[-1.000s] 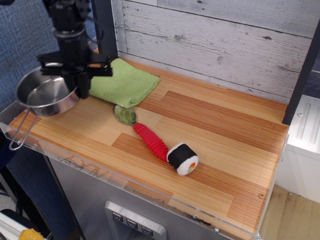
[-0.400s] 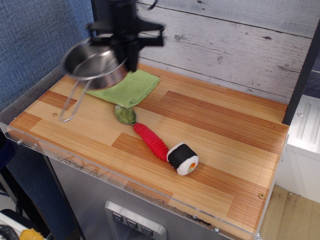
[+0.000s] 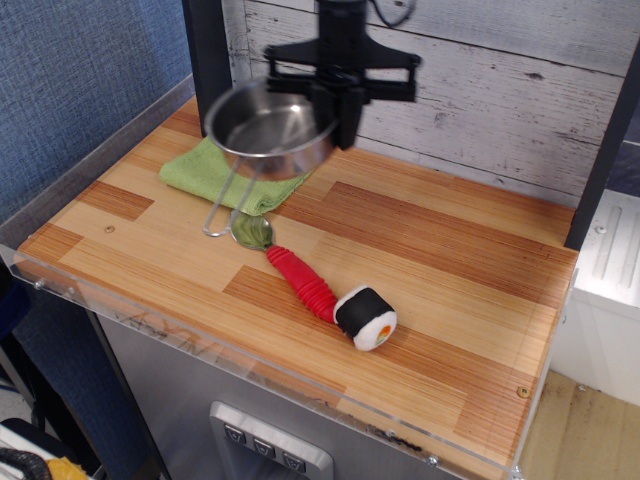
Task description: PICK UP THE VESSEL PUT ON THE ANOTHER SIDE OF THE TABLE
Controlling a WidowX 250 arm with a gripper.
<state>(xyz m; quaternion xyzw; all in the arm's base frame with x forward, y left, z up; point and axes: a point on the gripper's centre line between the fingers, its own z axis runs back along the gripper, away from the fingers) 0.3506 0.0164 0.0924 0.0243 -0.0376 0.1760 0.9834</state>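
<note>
Transport is under way in the single view given, observation.image; the vessel is held clear of the table, tilted with its open bowl toward the camera, above the right edge of the green cloth near the back wall; its wire loop handle hangs down in front of the cloth, the loop's lower end showing just above the spoon, though contact with anything below cannot be confirmed. The gripper is seen clamped on the pan's right-hand rim, its fingers closed narrowly on the metal edge. A second ago the pan was held at the far left corner, overhanging the acrylic rim; a fraction of a second ago it was over the cloth's left part; it is now further right and appears higher, so a steady carry across the table is shown. The spoon with its red ribbed handle and the sushi roll toy are unchanged in place. The lift is judged complete and the crossing perhaps a third done; the open planks at the right are judged the likely set-down area; the dangling handle could catch the spoon or the toy if the pan is lowered early, and the rim grip could slip, given the tilt.
</note>
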